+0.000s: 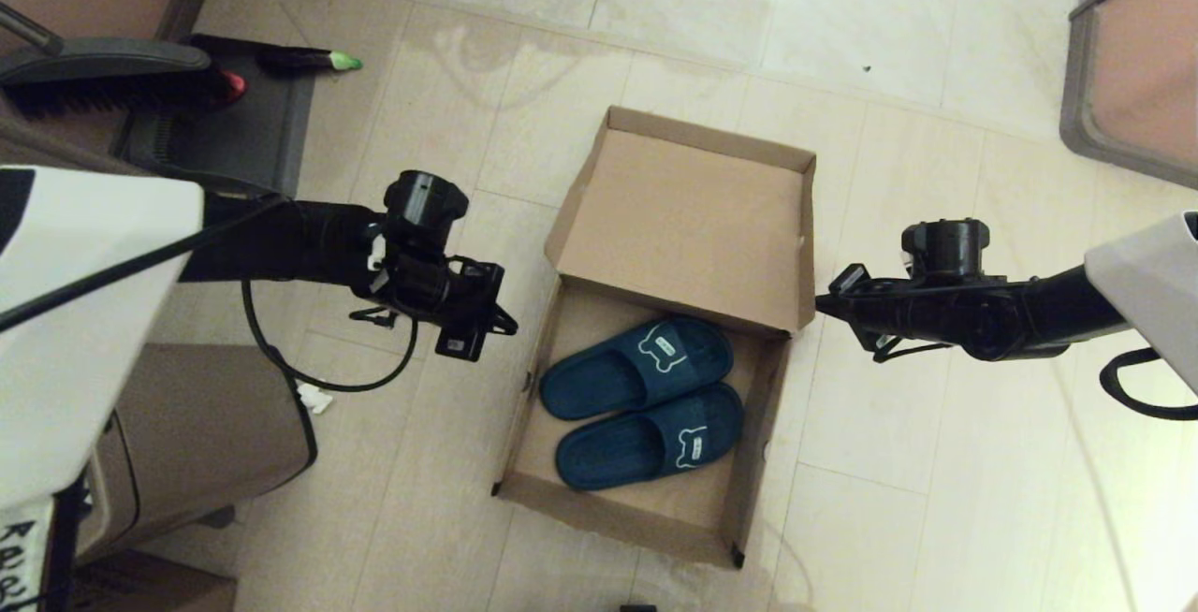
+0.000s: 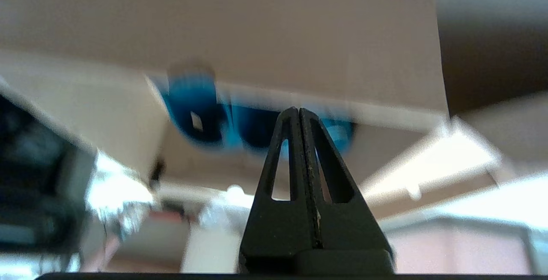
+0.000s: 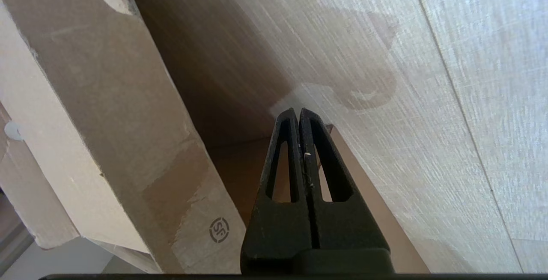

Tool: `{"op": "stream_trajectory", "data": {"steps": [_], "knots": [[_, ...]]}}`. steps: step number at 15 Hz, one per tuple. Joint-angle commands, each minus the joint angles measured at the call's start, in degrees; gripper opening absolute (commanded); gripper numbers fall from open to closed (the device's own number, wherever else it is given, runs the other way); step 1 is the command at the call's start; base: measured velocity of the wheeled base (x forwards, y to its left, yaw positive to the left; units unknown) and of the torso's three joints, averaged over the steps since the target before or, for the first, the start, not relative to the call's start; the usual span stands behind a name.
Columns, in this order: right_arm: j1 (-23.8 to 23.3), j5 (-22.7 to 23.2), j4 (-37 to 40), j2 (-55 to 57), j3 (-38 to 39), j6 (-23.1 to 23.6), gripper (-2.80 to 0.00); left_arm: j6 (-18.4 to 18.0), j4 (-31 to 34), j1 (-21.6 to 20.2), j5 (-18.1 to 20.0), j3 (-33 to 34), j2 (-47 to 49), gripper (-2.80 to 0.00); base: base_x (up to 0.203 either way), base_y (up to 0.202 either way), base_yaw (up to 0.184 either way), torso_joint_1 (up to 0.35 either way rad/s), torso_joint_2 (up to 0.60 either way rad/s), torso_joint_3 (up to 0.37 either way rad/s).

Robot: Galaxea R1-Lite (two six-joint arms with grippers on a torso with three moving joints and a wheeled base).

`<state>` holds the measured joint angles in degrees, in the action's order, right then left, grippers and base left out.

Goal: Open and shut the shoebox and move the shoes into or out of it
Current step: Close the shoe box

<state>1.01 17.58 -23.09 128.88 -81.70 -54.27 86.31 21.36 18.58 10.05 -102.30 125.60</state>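
The shoebox [image 1: 655, 350] sits open on the tiled floor [image 1: 889, 425], lid raised, both shoes [image 1: 646, 401] side by side inside. The left hand [image 2: 299, 111] and right hand [image 3: 298, 111] hover at its sides, fingers pressed together, empty.

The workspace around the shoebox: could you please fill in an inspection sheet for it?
Surface: pale tiled floor, glossy.
Job's things: shoebox open, lid raised; both slippers inside, side by side.
Clutter: black brush, green-tipped item on dark mat.
Grippers: left gripper shut, empty, left of box; right gripper shut, empty, at lid's right edge.
Cables: black cable looping under left arm.
Surroundings: brown bin, furniture at edges.
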Motion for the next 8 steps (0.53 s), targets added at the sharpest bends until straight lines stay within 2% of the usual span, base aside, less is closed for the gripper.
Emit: {"op": "stream_trajectory", "data": {"steps": [1,4,6,8], "knots": [[-0.05,0.09,-0.11,-0.03,-0.04,-0.31,-2.8,-0.19,-2.2,-0.47,-2.48,-2.05,5.88,-2.8,0.0,0.0,0.0,0.0,0.0,0.0],[0.04,-0.78,-0.28,-0.03,-0.16,-0.64,-2.8,-0.4,-4.72,1.44,-5.55,-6.62,11.16,-2.8,0.0,0.0,0.0,0.0,0.0,0.0],[-0.04,-1.07,-0.89,0.01,-1.39,-4.62,-2.8,-0.39,-4.79,2.91,-8.38,-8.08,13.67,-2.8,0.0,0.0,0.0,0.0,0.0,0.0],[-0.13,-1.88,-0.99,0.58,-2.94,-7.51,-2.8,0.08,-3.81,3.82,-9.14,-7.49,13.62,-2.8,0.0,0.0,0.0,0.0,0.0,0.0]]}}
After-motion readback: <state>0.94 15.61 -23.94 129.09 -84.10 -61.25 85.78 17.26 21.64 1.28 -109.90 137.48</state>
